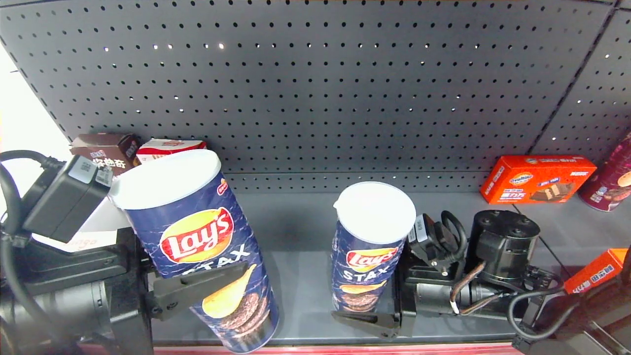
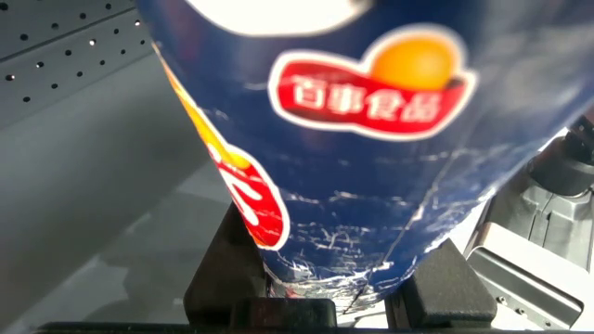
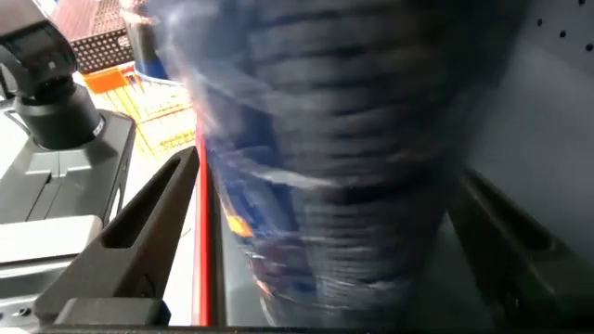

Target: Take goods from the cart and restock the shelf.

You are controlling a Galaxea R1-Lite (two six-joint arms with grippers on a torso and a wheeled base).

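Note:
Two dark blue chip cans with white lids are in the head view. The left can (image 1: 197, 236) is tilted and off the shelf board, with my left gripper (image 1: 212, 286) shut on its lower half; the left wrist view shows that can (image 2: 371, 121) clamped between the black fingers (image 2: 436, 288). The second can (image 1: 369, 251) stands upright on the grey shelf (image 1: 305, 276) near its front edge. My right gripper (image 1: 367, 303) is around its base, one finger on each side. In the right wrist view this can (image 3: 343, 158) sits between the spread fingers (image 3: 139, 232), seemingly not clamped.
Brown box (image 1: 106, 148) and red-and-white box (image 1: 167, 147) at the back left. An orange box (image 1: 537, 178) and a maroon can (image 1: 611, 177) at the back right, another orange box (image 1: 596, 270) at front right. The orange cart basket (image 3: 158, 102) lies behind.

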